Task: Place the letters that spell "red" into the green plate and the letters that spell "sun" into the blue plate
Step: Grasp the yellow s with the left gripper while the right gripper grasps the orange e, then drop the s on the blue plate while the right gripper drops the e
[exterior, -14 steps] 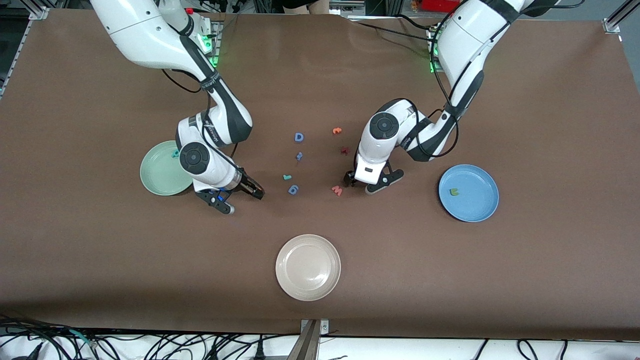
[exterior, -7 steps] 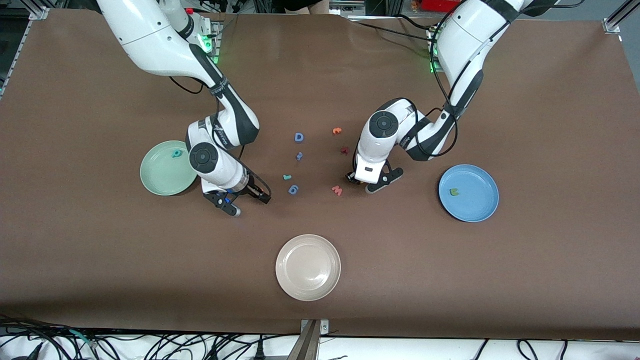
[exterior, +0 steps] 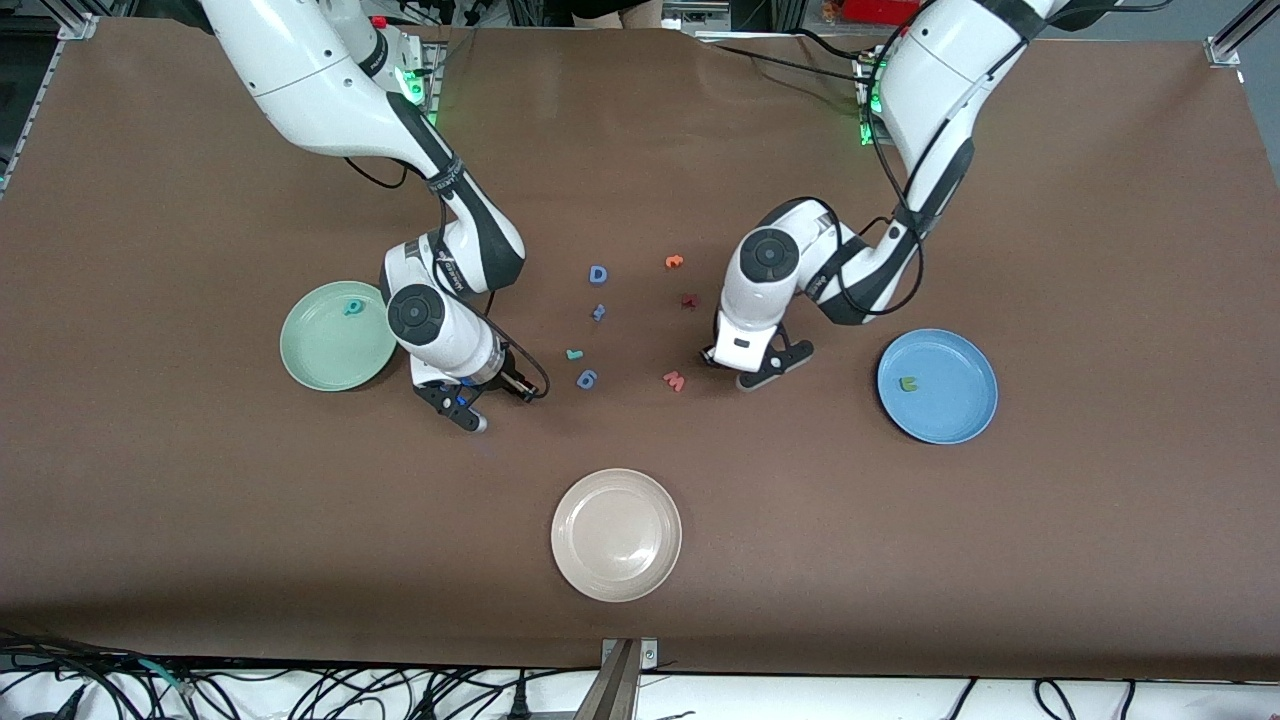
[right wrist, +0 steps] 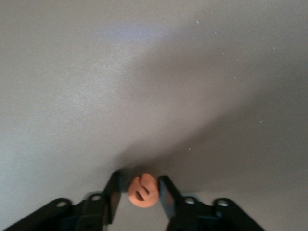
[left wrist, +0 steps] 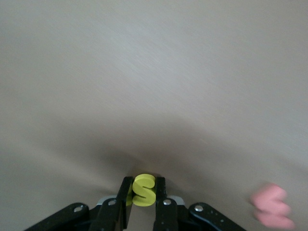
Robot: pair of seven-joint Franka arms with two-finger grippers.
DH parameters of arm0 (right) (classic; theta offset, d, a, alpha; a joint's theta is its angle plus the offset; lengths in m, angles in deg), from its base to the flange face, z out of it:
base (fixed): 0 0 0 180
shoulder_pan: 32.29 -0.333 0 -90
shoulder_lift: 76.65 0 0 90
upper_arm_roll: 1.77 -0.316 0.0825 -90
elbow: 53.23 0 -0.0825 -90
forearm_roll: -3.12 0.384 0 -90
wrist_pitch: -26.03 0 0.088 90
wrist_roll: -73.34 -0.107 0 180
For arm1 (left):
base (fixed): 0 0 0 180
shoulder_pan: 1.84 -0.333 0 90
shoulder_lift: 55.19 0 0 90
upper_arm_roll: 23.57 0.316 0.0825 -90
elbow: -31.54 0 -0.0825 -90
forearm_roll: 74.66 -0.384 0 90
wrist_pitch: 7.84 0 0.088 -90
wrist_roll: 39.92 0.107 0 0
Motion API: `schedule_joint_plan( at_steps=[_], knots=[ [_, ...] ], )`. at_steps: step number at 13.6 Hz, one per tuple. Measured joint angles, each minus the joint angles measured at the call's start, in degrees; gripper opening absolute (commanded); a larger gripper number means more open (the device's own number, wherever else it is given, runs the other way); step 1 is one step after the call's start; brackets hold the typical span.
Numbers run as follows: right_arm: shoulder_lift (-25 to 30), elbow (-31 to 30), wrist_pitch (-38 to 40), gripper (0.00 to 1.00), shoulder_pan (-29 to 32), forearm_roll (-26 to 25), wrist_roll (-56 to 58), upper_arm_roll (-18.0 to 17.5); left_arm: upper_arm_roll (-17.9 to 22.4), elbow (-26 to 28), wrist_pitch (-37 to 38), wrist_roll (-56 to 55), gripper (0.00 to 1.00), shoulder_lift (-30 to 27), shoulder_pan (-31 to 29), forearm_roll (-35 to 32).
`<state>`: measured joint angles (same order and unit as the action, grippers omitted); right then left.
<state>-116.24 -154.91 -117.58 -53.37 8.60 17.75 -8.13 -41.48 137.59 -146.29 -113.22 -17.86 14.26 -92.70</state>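
Over the table point(exterior: 900, 560), left pincer point(left wrist: 143, 199) grips yellow "s" point(left wrist: 143, 189); right pincer point(right wrist: 139, 195) is closing on orange "e" point(right wrist: 143, 190).

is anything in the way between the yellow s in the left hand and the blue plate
Nothing visible. The left hand is shut on the yellow s, and only bare table lies between it and the blue plate.

Even overhead light keeps the brown table point(exterior: 900, 560) bright with soft shadows, a faint sheen marks the cream-white round plate point(exterior: 616, 535), and the pink foam letter point(left wrist: 272, 206) is smeared by blur.
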Motion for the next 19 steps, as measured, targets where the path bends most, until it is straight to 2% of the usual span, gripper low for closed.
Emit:
schedule_joint_plan(
  at_steps=[2, 5, 7, 9, 10, 11, 12, 15, 17, 19],
  knots=[
    [0.0, 0.1, 0.0, 0.00, 0.0, 0.0, 0.0, 0.0, -0.4, -2.7, 8.0, 7.2, 0.00, -0.6, -3.9, 0.0],
    [0.1, 0.3, 0.6, 0.00, 0.2, 0.0, 0.0, 0.2, -0.6, -5.2, 15.6, 18.6, 0.00, -1.6, -10.5, 0.0],
    [0.7, 1.6, 4.4, 0.00, 1.3, 0.0, 0.2, 0.5, -1.0, -5.7, 18.1, 25.5, 0.00, -2.5, -14.9, 0.9],
    [2.4, 4.1, 12.2, 0.00, 3.2, -0.1, 1.8, 0.7, -1.0, -5.7, 19.2, 31.7, 0.00, -3.2, -18.8, 1.3],
    [3.5, 5.4, 16.9, 0.00, 4.5, -0.1, 3.7, 0.9, -1.0, -5.7, 19.3, 34.2, 0.13, -3.3, -20.6, 1.3],
    [4.9, 6.4, 21.5, 0.00, 6.0, -0.1, 6.6, 1.3, -1.0, -5.7, 19.4, 36.5, 0.63, -3.3, -22.2, 1.3],
    [6.2, 6.9, 25.3, 0.00, 7.4, -0.1, 9.8, 2.0, -1.0, -5.7, 19.4, 38.5, 0.99, -3.3, -23.3, 1.3],
    [9.0, 7.0, 34.6, 0.00, 9.5, -0.1, 19.0, 6.1, -1.0, -5.5, 19.6, 42.9, 1.00, -3.0, -24.9, 1.3],
    [9.1, 6.0, 36.7, 0.00, 9.5, -0.1, 25.1, 9.9, -1.5, -5.5, 19.6, 43.4, 1.00, -2.9, -24.9, 1.4],
    [9.0, 3.2, 36.9, 0.00, 9.5, -0.1, 33.1, 14.3, -3.7, -5.4, 19.6, 42.7, 1.00, -2.9, -25.0, 3.7]
  ],
)
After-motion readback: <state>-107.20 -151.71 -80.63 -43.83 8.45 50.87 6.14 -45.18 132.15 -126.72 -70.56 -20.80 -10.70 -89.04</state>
